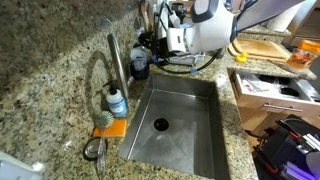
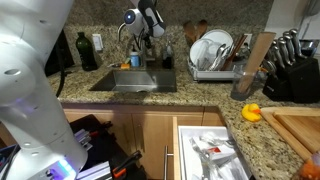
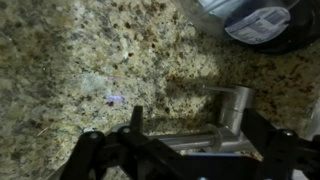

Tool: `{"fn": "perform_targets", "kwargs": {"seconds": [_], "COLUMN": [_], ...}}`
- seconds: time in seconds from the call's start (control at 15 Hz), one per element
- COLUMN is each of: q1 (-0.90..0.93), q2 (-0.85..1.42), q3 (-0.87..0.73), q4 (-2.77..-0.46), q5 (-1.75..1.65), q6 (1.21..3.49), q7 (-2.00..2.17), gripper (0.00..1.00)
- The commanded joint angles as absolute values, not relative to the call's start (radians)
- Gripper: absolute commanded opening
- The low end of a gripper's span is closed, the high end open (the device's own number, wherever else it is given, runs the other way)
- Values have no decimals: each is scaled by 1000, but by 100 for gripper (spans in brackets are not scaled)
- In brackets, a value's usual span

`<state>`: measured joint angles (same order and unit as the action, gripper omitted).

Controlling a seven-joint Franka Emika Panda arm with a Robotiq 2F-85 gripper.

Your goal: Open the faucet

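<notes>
The faucet (image 1: 118, 62) is a tall brushed-steel gooseneck tap at the back of the sink, with its arched spout turned aside from the basin; it also shows in an exterior view (image 2: 124, 30). My gripper (image 1: 148, 45) hovers at the backsplash just beside the tap's post, and shows in an exterior view (image 2: 152, 30). In the wrist view the gripper (image 3: 192, 118) is open. Its dark fingers stand on either side of the faucet's steel handle lever (image 3: 195, 140) and its cylindrical base (image 3: 232, 100). I cannot tell whether a finger touches the lever.
The steel sink (image 1: 195, 95) lies below. A clear bottle of blue soap (image 1: 117, 101) and an orange sponge (image 1: 110, 126) sit by the faucet. A dish rack (image 2: 215, 52), knife block (image 2: 295, 62), yellow duck (image 2: 252, 112) and open drawer (image 2: 205, 150) are nearby.
</notes>
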<state>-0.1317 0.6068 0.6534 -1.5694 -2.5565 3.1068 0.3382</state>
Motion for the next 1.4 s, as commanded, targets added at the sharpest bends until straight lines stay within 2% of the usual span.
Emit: {"fn": "perform_targets", "kwargs": {"seconds": [0.0, 0.13, 0.2, 0.53, 0.93, 1.0, 1.2, 1.33], "q1": [-188, -233, -181, -183, -36, -87, -47, -91], "q2": [705, 780, 698, 772, 854, 815, 848, 924], "q3": [703, 761, 699, 741, 581, 633, 595, 689], "q4": [-1541, -1517, -1561, -1501, -1337, -1412, -1363, -1292], "q5": [-2550, -2582, -2560, -2600, -2573, -2580, -2579, -2600], "q6": [3187, 3213, 3167, 3158, 3171, 3161, 3161, 3223], "q7": [413, 460, 443, 423, 321, 362, 348, 373], "gripper": [100, 100, 100, 100, 100, 100, 100, 100]}}
